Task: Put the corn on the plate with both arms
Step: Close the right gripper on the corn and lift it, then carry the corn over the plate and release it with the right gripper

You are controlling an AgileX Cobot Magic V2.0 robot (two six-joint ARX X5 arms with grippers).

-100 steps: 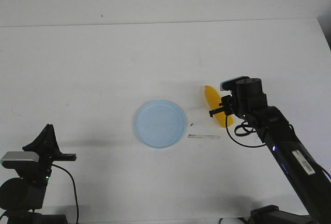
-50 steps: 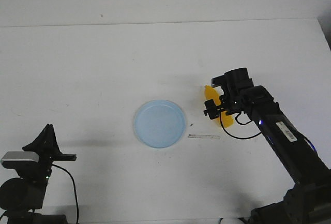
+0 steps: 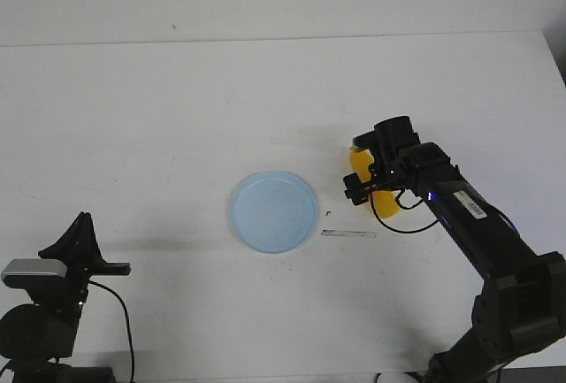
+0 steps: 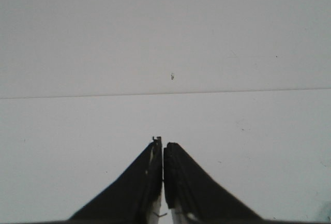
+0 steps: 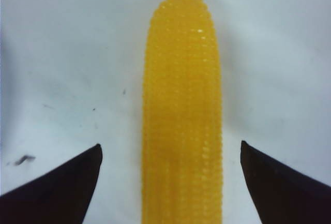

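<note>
The yellow corn cob (image 3: 361,166) lies on the white table to the right of the pale blue plate (image 3: 273,210). My right gripper (image 3: 376,180) is directly over the corn and hides its middle part in the front view. In the right wrist view the corn (image 5: 182,115) lies lengthwise between the open fingers (image 5: 62,193), with a clear gap on each side; the gripper (image 5: 170,149) holds nothing. My left gripper (image 3: 82,224) stays at the near left table edge, far from the plate. In the left wrist view it (image 4: 163,142) is shut and empty.
A thin pale strip (image 3: 348,233) lies on the table just right of the plate, below the corn. A small dark speck (image 3: 329,211) sits near it. The table's far edge (image 3: 283,40) meets a white wall.
My right arm has moved forward and to the left and lowered over the corn, so less of the cob shows in the front view. The left arm has not moved.
</note>
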